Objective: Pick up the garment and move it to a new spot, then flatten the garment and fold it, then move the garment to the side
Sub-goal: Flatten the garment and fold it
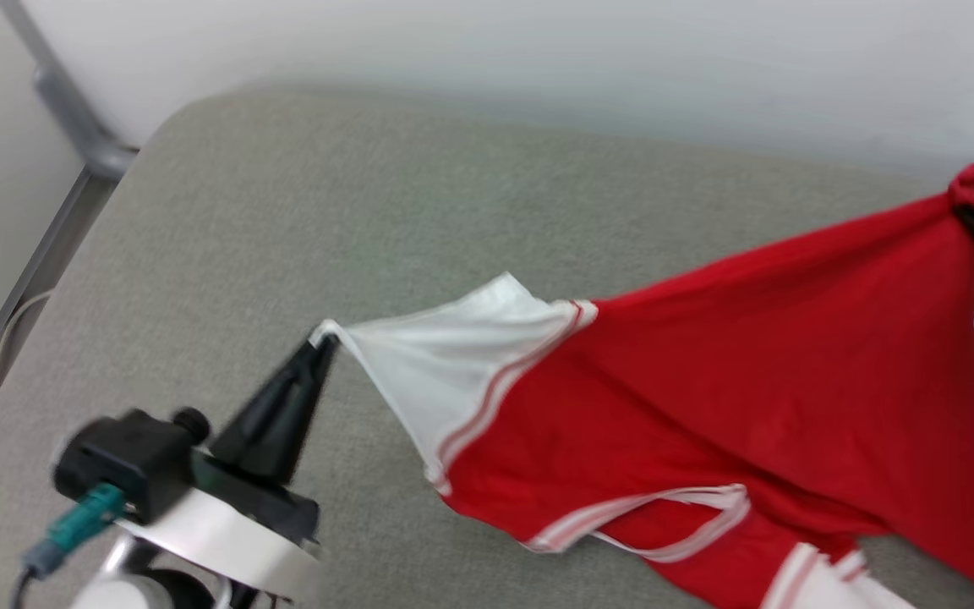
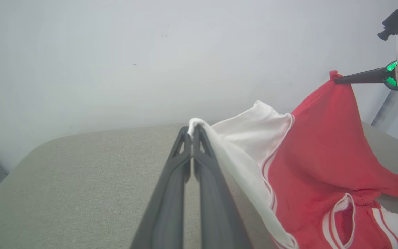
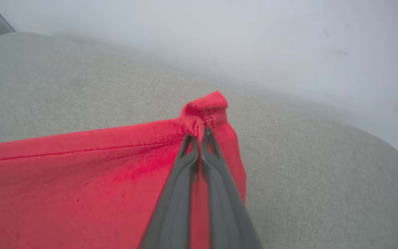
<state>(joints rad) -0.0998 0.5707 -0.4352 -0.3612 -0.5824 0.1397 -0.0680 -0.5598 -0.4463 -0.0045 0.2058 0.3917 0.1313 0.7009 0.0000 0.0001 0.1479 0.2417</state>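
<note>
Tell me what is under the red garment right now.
The grey cushion extends beneath the garment, which the left gripper and right gripper hold stretched by a white sleeve and a red corner. Whatever lies directly under the cloth is covered.

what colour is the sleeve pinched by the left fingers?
White sleeve, red-striped where it meets the red shirt. Best in the head view.
</note>
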